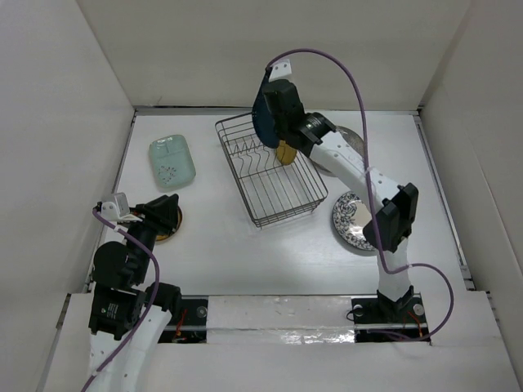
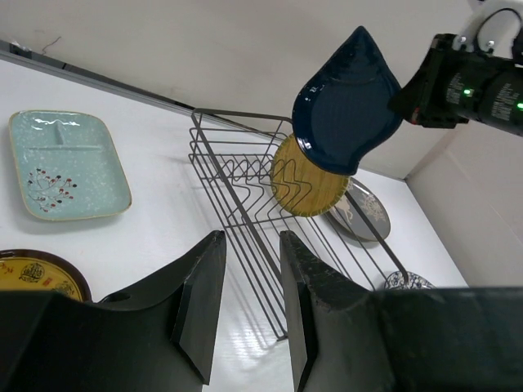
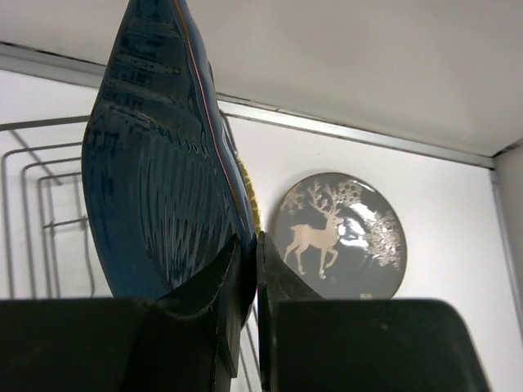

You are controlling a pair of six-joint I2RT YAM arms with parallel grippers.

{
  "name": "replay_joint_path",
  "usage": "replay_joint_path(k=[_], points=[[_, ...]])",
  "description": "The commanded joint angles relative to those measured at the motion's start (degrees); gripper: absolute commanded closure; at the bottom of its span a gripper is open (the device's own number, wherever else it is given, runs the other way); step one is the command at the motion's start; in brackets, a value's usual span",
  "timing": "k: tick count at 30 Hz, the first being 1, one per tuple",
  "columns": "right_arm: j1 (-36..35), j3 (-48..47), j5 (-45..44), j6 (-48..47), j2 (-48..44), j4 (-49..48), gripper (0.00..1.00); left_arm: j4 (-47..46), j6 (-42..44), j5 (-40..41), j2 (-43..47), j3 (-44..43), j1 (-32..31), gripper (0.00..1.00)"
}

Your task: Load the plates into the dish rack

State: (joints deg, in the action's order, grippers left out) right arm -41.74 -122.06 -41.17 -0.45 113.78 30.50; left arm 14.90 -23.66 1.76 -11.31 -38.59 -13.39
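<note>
Plates nearest the arm bases lie flat on the worktop (image 1: 212, 253): a yellow plate with a dark rim (image 2: 37, 276) at the near left and a blue-and-white patterned plate (image 1: 350, 214) at the near right, partly under the right arm. The left claw (image 2: 249, 314) hangs close by the yellow one, its jaws parted and nothing between them.

Farther in, the dish rack (image 1: 278, 192) sits askew mid-worktop, and the pale mint dish (image 1: 172, 162) lies well apart to its left. Over the rack's far end the right claw (image 3: 255, 269) is clenched on the rim of the dark blue leaf dish (image 2: 347, 102), holding it on edge, tip upward, above the row of tines (image 2: 245, 171). One yellow round plate (image 2: 309, 189) stands upright in the rack, just below and behind it. Beyond the rack, the grey deer plate (image 3: 339, 237) lies flat near the back wall.

The step in hand looks to be slotting the leaf dish. The next move calls for lowering it straight into a free gap between tines, kept upright, and letting go only once the wires bear it. The standing yellow plate is the obstacle. The dish hangs close to it and could knock it over or land in its slot. Four plates on the worktop look left to load.
</note>
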Motion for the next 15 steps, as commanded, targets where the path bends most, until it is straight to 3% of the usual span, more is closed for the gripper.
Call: replay_joint_path(k=[1, 8, 15], points=[[-1.51, -8.34, -14.09, -5.25, 4.67, -3.17, 1.00, -1.89, 0.02, -0.09, 0.06, 0.18, 0.38, 0.70], [-2.03, -14.70, -21.58, -13.34, 11.72, -3.95, 1.00, -1.97, 0.02, -0.35, -0.20, 0.18, 0.38, 0.70], [-2.03, -10.75, -25.19, -19.76, 11.56, -9.84, 1.00, -1.98, 0.11, -0.53, -0.11, 0.09, 0.38, 0.70]])
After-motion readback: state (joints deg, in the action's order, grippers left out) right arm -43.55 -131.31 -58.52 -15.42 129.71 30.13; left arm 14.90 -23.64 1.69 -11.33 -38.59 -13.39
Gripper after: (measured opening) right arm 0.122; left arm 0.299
